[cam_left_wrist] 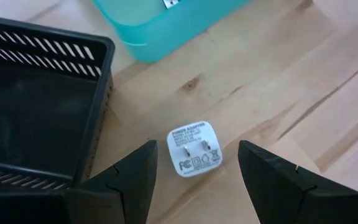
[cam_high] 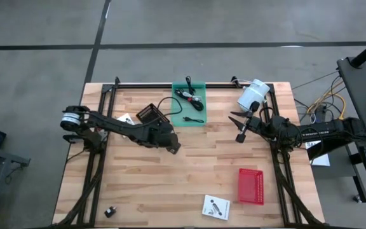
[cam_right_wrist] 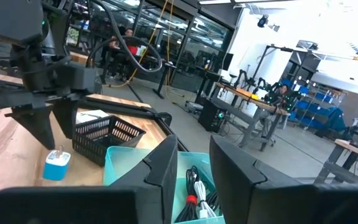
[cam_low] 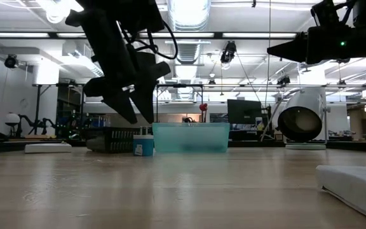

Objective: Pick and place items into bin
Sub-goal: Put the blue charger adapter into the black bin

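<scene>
Left tool half open; right tool raised, narrowly parted

Red basket lying flat near front right; white lamp head at back right

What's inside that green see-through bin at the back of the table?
The green bin holds coiled black cables, one with a red band. Anything beneath the coils is hidden.

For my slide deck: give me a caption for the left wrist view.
Left pincer open above a white power adapter on the table, between a black basket and a teal bin.
</scene>
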